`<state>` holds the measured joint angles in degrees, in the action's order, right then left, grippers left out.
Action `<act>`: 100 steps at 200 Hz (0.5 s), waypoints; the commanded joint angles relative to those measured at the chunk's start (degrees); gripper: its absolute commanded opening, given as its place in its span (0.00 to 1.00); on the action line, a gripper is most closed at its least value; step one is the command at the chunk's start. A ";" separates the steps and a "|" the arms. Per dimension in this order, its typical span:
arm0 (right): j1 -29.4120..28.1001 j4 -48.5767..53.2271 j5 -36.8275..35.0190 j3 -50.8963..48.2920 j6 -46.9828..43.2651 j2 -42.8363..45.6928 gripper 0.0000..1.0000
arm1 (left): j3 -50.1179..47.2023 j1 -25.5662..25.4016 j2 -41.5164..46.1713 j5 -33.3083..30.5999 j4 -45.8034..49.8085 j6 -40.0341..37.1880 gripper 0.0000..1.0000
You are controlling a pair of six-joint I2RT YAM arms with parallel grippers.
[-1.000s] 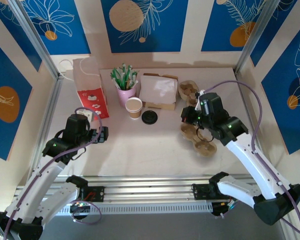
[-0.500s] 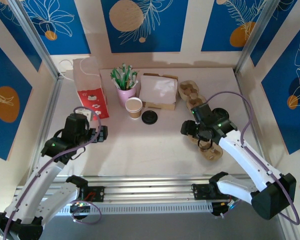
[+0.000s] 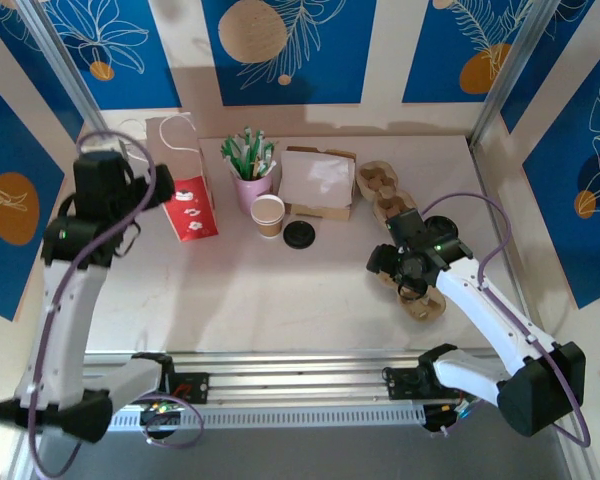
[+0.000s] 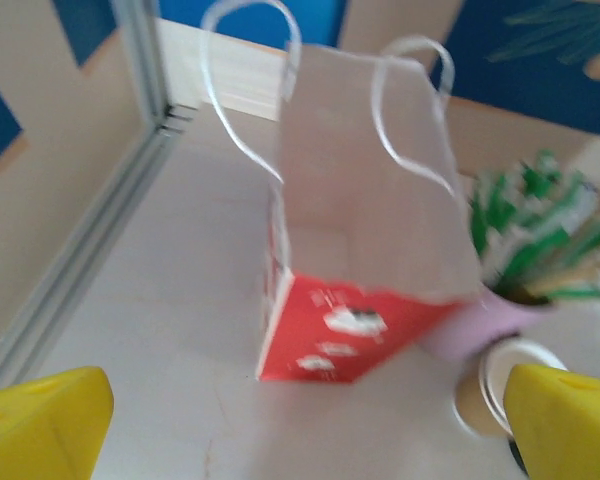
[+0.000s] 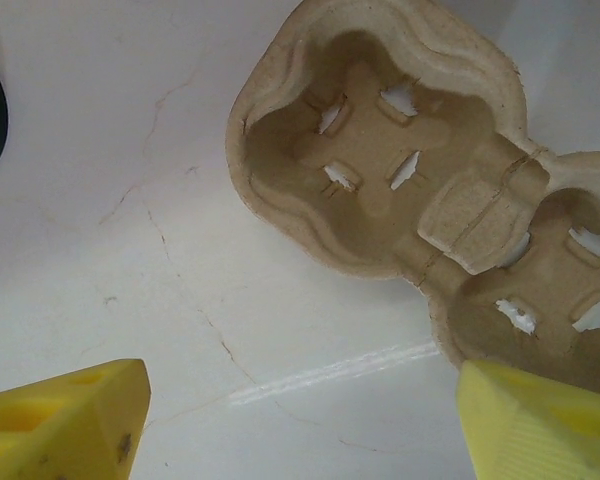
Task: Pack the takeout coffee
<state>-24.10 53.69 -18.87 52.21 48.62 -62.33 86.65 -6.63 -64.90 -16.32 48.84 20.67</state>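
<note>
Presumably light and crushable, the unlidded takeout coffee (image 3: 268,214) suits a gentle mid-wall grip; left end effector (image 4: 305,415) and right end effector (image 5: 300,420) gape empty.

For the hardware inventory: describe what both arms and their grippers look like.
Both the left arm and right arm have white links with black joints and wrist housings, each showing a small green light. A purple cable loops along each. The left gripper and right gripper carry bright yellow fingers.
</note>
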 commanded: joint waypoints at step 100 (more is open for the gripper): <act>-3.11 3.11 -3.32 0.79 -4.27 7.29 0.86 | 24.94 14.32 -28.03 10.25 5.39 3.77 0.96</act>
<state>-26.68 55.59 -21.50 52.27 46.06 -55.88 107.96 5.82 -91.46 -9.56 53.98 22.09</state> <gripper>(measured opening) 0.855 0.971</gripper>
